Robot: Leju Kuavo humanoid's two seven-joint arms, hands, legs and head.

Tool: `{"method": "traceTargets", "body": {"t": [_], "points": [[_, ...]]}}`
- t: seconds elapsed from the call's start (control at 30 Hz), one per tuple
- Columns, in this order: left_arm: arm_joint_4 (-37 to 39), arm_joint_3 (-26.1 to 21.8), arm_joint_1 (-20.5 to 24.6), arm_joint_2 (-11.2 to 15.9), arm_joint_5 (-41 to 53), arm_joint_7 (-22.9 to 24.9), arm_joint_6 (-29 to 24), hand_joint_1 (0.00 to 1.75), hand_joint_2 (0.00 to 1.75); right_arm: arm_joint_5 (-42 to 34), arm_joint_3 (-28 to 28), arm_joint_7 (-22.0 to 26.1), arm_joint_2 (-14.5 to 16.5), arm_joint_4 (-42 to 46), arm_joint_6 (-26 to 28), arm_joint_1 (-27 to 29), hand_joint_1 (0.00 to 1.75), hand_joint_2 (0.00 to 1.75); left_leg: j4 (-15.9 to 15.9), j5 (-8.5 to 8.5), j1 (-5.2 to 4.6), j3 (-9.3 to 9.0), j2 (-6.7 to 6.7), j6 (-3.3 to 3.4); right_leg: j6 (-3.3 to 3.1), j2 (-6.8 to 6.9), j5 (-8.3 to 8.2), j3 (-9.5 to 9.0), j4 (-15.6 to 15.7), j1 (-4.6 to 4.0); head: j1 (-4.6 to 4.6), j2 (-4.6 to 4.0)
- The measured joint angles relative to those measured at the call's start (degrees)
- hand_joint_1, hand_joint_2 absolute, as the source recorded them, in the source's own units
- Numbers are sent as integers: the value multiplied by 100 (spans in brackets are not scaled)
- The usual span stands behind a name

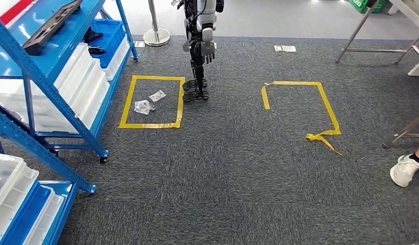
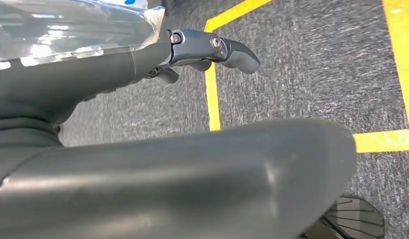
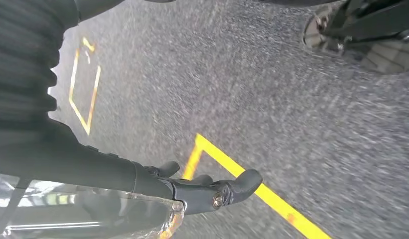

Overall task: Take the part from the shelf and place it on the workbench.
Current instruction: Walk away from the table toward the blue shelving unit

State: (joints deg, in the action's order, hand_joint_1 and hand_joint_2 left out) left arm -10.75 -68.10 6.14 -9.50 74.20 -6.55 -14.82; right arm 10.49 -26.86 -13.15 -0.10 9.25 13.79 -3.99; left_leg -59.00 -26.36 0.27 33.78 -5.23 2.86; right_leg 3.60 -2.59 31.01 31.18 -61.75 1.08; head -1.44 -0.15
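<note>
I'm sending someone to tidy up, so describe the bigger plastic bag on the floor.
Find the blue shelf; beside it, yellow tape marks a closed rectangle on the grey carpet. Two clear bags lie inside, and yours is the larger crumpled bag, nearer the shelf than the small flat bag.

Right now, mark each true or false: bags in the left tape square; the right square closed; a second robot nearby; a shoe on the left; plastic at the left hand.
1. Two small clear bags lie inside the left yellow tape square. True.
2. The right tape square is closed all round. False: its near side is open, with a loose tape end.
3. Another humanoid robot stands by the left square's far corner. True.
4. The white shoe is at the head view's left edge. False: it is at the right edge.
5. Clear plastic lies against the left hand. True.
</note>
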Motion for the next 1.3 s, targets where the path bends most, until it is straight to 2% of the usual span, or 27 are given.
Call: {"method": "traceTargets", "body": {"t": [0.07,0.13,0.17,0.2,0.27,0.33,0.37,0.4,0.43,0.47,0.53,0.57,0.63,0.67,0.73,0.8,0.87,0.9,0.93,0.97,1.0,1.03,1.1,1.17,1.2,1.23,1.3], "points": [[0,1,3,-2,0,-1,1,0,0,0,0,1,1,0,0,-5,0,175,-1,22,-14,22,-110,-61,-39,-133,-126,-151,371,-5,3,0],[0,1,-14,-1,0,-1,2,0,0,0,1,0,8,0,0,-16,0,175,18,54,-8,52,-192,-135,-123,-25,-161,-167,395,-18,7,0],[0,1,-25,0,0,-1,2,0,0,1,1,-1,9,0,0,-23,0,175,-4,36,-6,78,-126,-166,-164,34,-183,-176,408,-10,10,0],[0,1,-31,0,0,-1,1,0,0,1,2,-1,10,0,1,-24,0,175,-100,-42,-5,132,7,-192,-214,99,-205,-182,422,6,23,0],[0,1,-23,0,0,-1,0,0,0,2,5,1,4,0,3,-12,0,175,-624,-386,-5,367,350,-229,-285,247,-223,-174,437,11,62,0],[0,1,-14,-1,0,-1,1,0,0,1,7,1,2,0,3,10,0,175,-1342,-724,14,683,470,-266,-312,419,-216,-163,434,-9,84,0],[0,1,-18,-1,-1,-1,1,0,0,0,8,1,3,0,2,13,0,175,-1529,-767,26,758,486,-281,-315,503,-213,-158,433,-15,82,0],[0,1,-24,0,-1,-1,1,0,0,0,8,1,4,0,3,11,0,175,-1503,-704,38,726,505,-292,-316,577,-210,-156,431,-16,84,0],[0,1,-29,1,-2,-1,2,0,0,0,9,1,7,0,3,6,0,175,-1260,-556,49,583,545,-298,-316,644,-207,-161,430,-14,85,0],[0,1,-27,2,-2,-1,2,0,0,0,9,1,8,0,3,2,0,175,-869,-377,57,359,649,-299,-307,705,-198,-173,426,-17,86,0],[0,2,-7,3,-2,-2,2,0,0,1,9,2,7,0,3,2,0,175,-213,-170,38,-1,859,-270,-263,817,-166,-185,412,-63,84,0],[0,2,2,4,-2,-4,2,0,0,1,9,4,5,0,3,0,0,175,-59,-146,21,-78,913,-241,-234,869,-151,-200,410,-88,75,0],[0,2,-1,8,-3,-7,2,0,0,2,9,11,4,0,4,-19,0,175,-20,-144,-8,-67,817,-162,-185,975,-144,-229,426,-106,58,0],[0,1,-8,9,-3,-9,2,0,0,2,9,15,3,0,4,-34,0,175,-4,-127,-7,-63,760,-122,-157,963,-128,-239,412,-97,58,0],[-1,1,-6,9,-12,-14,2,0,0,2,9,19,2,0,3,-43,0,175,26,-78,18,-51,638,-36,-140,710,47,-114,134,-77,49,0],[-2,1,11,6,-22,-21,2,0,0,1,9,16,2,0,3,-24,0,175,32,-44,30,-21,498,19,-180,391,382,223,-581,-58,30,0],[-2,1,8,2,-33,-23,2,0,0,2,9,4,1,0,-2,-4,0,175,30,-27,25,4,339,34,-177,300,582,521,-1205,-53,24,0],[-2,0,-2,1,-40,-22,2,0,0,11,9,-5,-2,0,-13,5,0,175,29,-20,25,7,257,31,-143,287,551,539,-1229,-48,22,0],[-2,-1,-11,-1,-49,-22,2,0,0,22,9,-13,-6,0,-25,9,0,175,29,-12,27,5,176,22,-95,270,433,447,-1023,-39,22,0],[-2,-1,-17,-3,-56,-24,2,0,0,36,9,-19,-9,0,-38,10,0,175,28,-3,30,3,96,7,-45,209,259,267,-632,-23,19,0],[-2,-1,-15,-5,-66,-28,3,0,0,49,9,-21,-12,0,-46,9,0,175,23,6,26,6,25,-15,-12,90,100,78,-205,-8,15,0],[-2,-1,-10,-7,-79,-33,3,0,0,54,9,-21,-13,0,-48,6,0,175,17,14,15,12,-41,-41,-11,-3,-23,-65,128,0,13,0],[-2,-1,-10,-7,-101,-46,4,0,0,66,9,-21,-7,0,-47,-2,0,175,22,36,-5,30,-146,-105,-63,-90,-115,-174,393,-13,15,0],[-2,-2,-31,-4,-109,-57,4,0,0,80,9,-21,9,0,-46,-15,0,175,31,55,8,55,-201,-169,-142,26,-156,-198,403,-10,19,0],[-2,-2,-41,-2,-112,-61,3,0,0,85,9,-21,14,0,-46,-20,0,175,-18,14,10,87,-118,-196,-189,86,-176,-207,415,2,23,0],[-2,-3,-43,-2,-115,-64,3,0,0,87,9,-21,15,0,-46,-20,0,175,-162,-93,9,158,25,-218,-234,152,-193,-210,427,19,38,0],[-2,-3,-31,-2,-117,-74,3,0,0,90,9,-19,9,0,-46,-4,0,175,-819,-489,3,451,359,-256,-293,309,-200,-199,434,11,74,0]]}}
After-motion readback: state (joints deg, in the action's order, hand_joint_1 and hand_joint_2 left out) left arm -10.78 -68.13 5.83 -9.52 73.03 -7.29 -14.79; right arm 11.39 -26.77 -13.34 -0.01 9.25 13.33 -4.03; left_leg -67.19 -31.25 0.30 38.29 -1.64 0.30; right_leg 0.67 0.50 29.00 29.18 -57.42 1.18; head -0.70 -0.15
